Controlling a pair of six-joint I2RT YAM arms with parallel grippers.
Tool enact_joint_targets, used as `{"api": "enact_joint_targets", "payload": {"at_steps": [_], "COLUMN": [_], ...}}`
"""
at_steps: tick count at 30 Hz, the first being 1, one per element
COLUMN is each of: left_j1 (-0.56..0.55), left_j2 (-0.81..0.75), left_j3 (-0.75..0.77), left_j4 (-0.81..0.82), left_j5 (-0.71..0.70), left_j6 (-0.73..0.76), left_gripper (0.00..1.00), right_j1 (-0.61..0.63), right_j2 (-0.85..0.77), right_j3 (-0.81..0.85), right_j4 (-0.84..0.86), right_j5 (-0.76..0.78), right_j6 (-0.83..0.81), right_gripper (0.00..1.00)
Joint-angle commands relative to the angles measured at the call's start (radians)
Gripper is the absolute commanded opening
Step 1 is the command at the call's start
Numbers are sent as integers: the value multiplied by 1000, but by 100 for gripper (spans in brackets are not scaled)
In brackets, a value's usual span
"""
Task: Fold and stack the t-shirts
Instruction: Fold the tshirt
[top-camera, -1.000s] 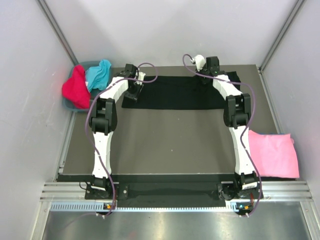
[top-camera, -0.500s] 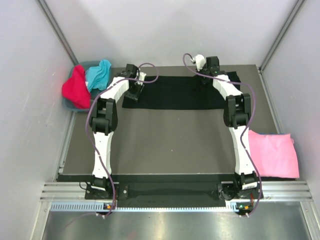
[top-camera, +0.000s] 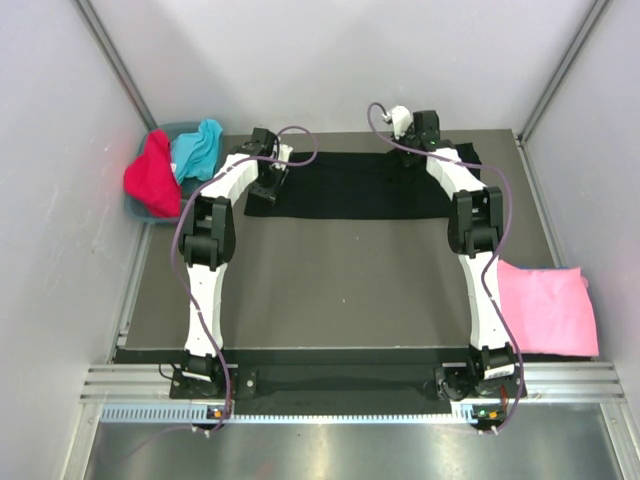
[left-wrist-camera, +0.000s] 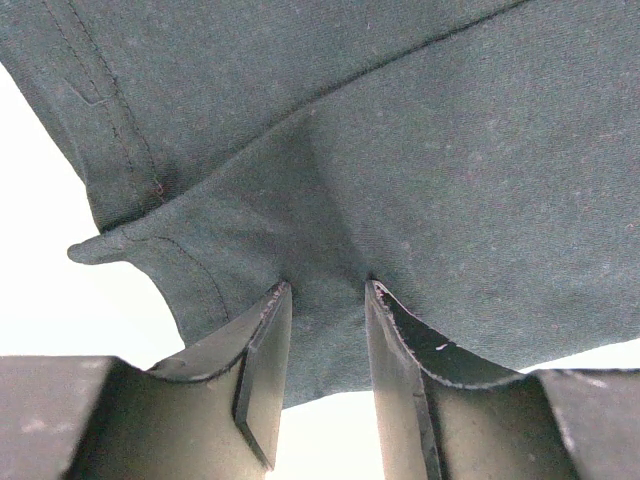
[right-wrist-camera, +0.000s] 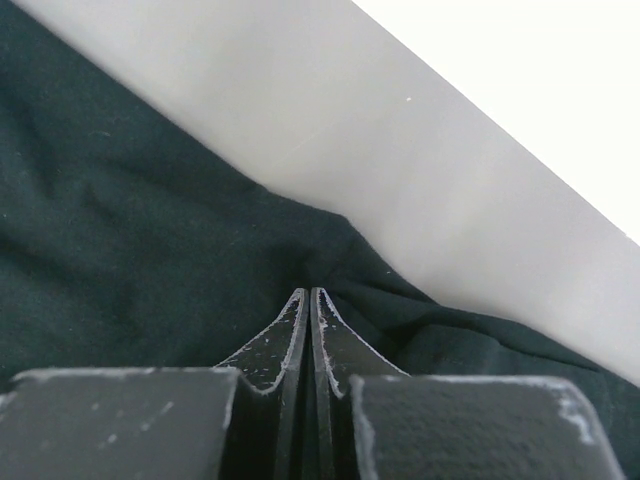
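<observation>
The black t-shirt (top-camera: 350, 185) lies spread in a long flat band across the far part of the dark surface (top-camera: 340, 270), and both arms reach out to it. The left gripper (top-camera: 268, 188) sits at the shirt's left end. In the left wrist view its fingers (left-wrist-camera: 262, 350) stand partly apart with a bunched fold of the dark cloth, near a stitched hem, lying loose between them, so it is not gripping the shirt. The right gripper (top-camera: 408, 152) is at the shirt's far edge, towards its right end. In the right wrist view its fingers (right-wrist-camera: 290, 330) are pressed fully together, and the cloth's edge puckers up to a small peak at their tips, so they appear to pinch that edge. Just beyond the shirt's left end stands a blue-grey bin (top-camera: 148, 212) holding a crumpled red t-shirt (top-camera: 150, 175) and a turquoise t-shirt (top-camera: 198, 145). A pink t-shirt (top-camera: 545, 305) lies flat, well apart from the black t-shirt, nearer the arm bases and past its right end.
</observation>
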Motion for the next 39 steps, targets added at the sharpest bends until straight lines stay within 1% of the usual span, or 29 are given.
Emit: {"api": "enact_joint_targets", "payload": {"at_steps": [1, 2, 3, 5, 6, 9, 11, 17, 30, 34, 36, 37, 39], "left_j1": [-32, -32, -32, -32, -34, -32, -32, -37, -40, -42, -42, -45, -46], "left_j2": [18, 16, 16, 16, 16, 13, 13, 21, 33, 38, 39, 41, 47], "left_j3": [-11, -11, -11, -12, -14, -20, -21, -12, -1, 9, 12, 18, 25], "left_j4": [-31, -31, -31, -29, -29, -31, -31, -31, -28, -26, -22, -22, -22], "left_j5": [59, 59, 60, 59, 57, 54, 52, 48, 51, 54, 55, 58, 60], "left_j6": [-5, -5, -5, -5, -3, -2, -2, -2, -2, -5, -5, -5, -6], "left_gripper": [41, 41, 41, 41, 41, 41, 41, 41, 41, 41, 41, 41, 41], "right_j1": [10, 8, 8, 10, 8, 7, 5, 2, 4, 7, 8, 10, 11], "right_j2": [-89, -86, -82, -68, -63, -50, -39, -11, 15, 30, 32, 32, 27], "right_j3": [47, 46, 46, 40, 35, 23, 21, 27, 50, 75, 78, 78, 71], "right_j4": [45, 48, 48, 48, 46, 40, 33, 34, 2, -29, -35, -38, -35], "right_j5": [16, 31, 53, 68, 70, 64, 62, 53, 54, 70, 64, 62, 54], "right_j6": [22, 20, 19, 17, 11, 7, 5, 0, -15, -32, -41, -44, -49], "right_gripper": [2, 17, 25, 37, 38, 36, 32, 27, 27, 20, 19, 13, 8]}}
